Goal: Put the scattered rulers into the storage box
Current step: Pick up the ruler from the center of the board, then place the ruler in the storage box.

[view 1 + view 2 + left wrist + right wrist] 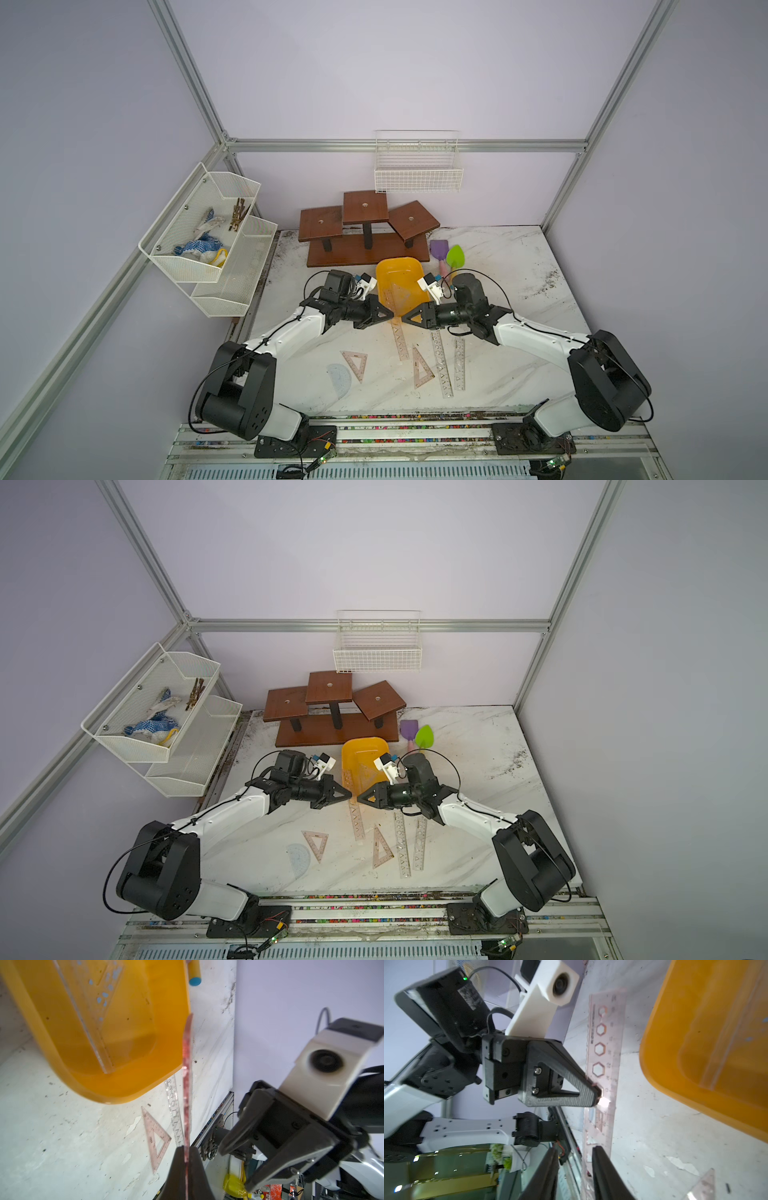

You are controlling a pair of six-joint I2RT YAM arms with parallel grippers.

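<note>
My left gripper [392, 314] [187, 1148] is shut on a long pinkish ruler [400, 343] [186, 1084], held edge-up. Its far end reaches over the near rim of the yellow storage box [399, 262] [116, 1095]. My right gripper [402, 319] [576, 1150] faces the left one, open, with one finger beside the same ruler [604, 1053]. A clear set square [405, 293] lies in the box. On the table in front lie two pinkish set squares [355, 363] [422, 370], a bluish protractor [338, 380] and two long clear rulers [442, 365] [458, 363].
A brown wooden stand [365, 245] stands behind the box. Purple [438, 249] and green [455, 255] toy shovels lie to its right. A white wire basket [417, 166] hangs on the back wall, and white mesh shelves [208, 237] hang at the left.
</note>
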